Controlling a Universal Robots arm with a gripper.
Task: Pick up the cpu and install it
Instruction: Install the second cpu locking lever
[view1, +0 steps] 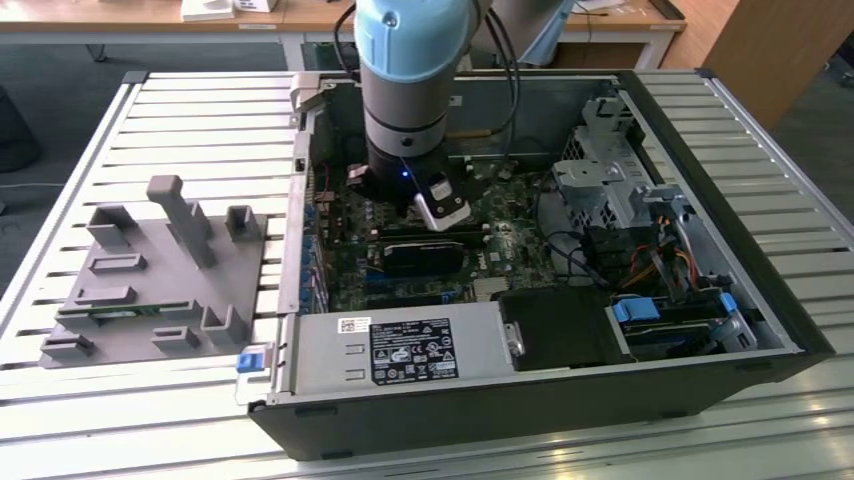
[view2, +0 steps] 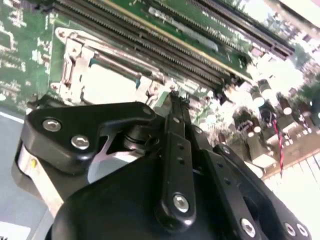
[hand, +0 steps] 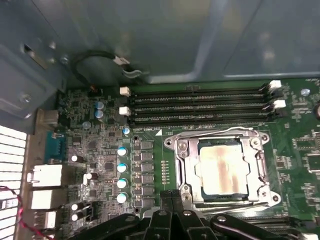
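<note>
Silver-grey metal catches my eye first: the cpu (hand: 221, 171) lies flat inside the motherboard socket (hand: 220, 167), its shiny top framed by the socket's steel bracket on all sides. In the second wrist view the same pale square (view2: 107, 85) sits within the bracket, just beyond my gripper (view2: 172, 107).

From here the fingers look drawn together into a narrow point with nothing between them; I see no chip in their grasp. In the first wrist view the gripper (hand: 172, 200) hangs right at the socket's edge, on the side away from the memory slots (hand: 200, 105).

In the exterior view the arm (view1: 407, 90) reaches down into the open computer case (view1: 561, 400), above the socket.

My judgement: pick and placement look done, the chip seated. Whether the socket's retention frame is latched I cannot tell.
</note>
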